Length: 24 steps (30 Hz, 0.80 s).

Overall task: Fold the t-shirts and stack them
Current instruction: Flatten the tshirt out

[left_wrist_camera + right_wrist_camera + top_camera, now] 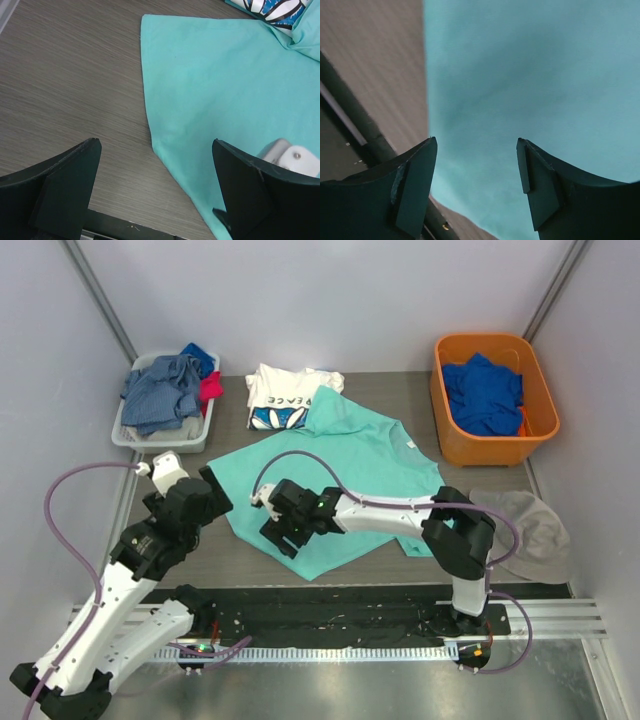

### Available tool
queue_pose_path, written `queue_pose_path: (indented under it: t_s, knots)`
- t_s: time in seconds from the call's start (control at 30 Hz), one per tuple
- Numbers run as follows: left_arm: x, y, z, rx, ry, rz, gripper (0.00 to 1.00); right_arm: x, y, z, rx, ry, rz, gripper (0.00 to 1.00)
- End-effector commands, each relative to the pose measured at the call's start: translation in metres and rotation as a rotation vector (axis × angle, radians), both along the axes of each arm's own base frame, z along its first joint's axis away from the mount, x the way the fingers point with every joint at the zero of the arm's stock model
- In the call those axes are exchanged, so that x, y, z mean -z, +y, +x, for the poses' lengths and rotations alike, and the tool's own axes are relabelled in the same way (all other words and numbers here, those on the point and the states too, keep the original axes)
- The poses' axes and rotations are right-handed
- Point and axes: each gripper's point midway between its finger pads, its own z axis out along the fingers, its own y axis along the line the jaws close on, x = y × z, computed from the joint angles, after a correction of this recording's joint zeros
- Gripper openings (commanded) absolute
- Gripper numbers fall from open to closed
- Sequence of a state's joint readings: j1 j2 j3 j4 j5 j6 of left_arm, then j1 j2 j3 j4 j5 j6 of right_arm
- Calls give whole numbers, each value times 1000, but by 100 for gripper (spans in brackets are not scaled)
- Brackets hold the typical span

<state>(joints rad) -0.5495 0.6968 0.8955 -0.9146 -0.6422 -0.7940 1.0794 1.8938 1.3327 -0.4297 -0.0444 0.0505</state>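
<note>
The mint-teal t-shirt (345,470) lies spread flat in the middle of the table, one sleeve lapping over the white "PEACE" t-shirt (280,395) folded behind it. My right gripper (283,533) is open and empty, low over the teal shirt's near left corner; the right wrist view shows teal cloth (520,90) between its fingers. My left gripper (222,492) is open and empty, beside the shirt's left hem. In the left wrist view, the teal hem (210,90) runs diagonally between the fingers, and the white shirt's blue print (275,7) shows at the top.
A grey basket (125,435) of denim-like and blue clothes stands at the back left. An orange bin (540,430) holding a royal blue garment stands at the back right. A grey cloth (535,530) lies at the right. A black rail (340,605) runs along the near edge.
</note>
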Motion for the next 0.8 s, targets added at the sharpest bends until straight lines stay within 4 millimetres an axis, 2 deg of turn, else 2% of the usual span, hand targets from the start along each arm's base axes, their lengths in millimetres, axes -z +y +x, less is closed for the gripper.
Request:
queue_pose_path:
  t_s: [0.0, 0.17, 0.33, 0.47, 0.77]
  knots:
    - [-4, 3, -2, -20, -20, -17, 100, -32, 13, -23, -47, -28, 72, 72]
    - [-4, 5, -5, -28, -22, -19, 100, -28, 19, -35, -63, -15, 73, 72]
    - [-5, 10, -9, -37, -30, -20, 100, -2, 19, -39, -63, 20, 48, 66]
    - [-5, 15, -14, -46, -34, -14, 100, 10, 21, -41, -61, 42, 42, 64]
    - [-3, 19, -20, -58, -39, -21, 100, 7, 30, -50, -80, 60, 64, 64]
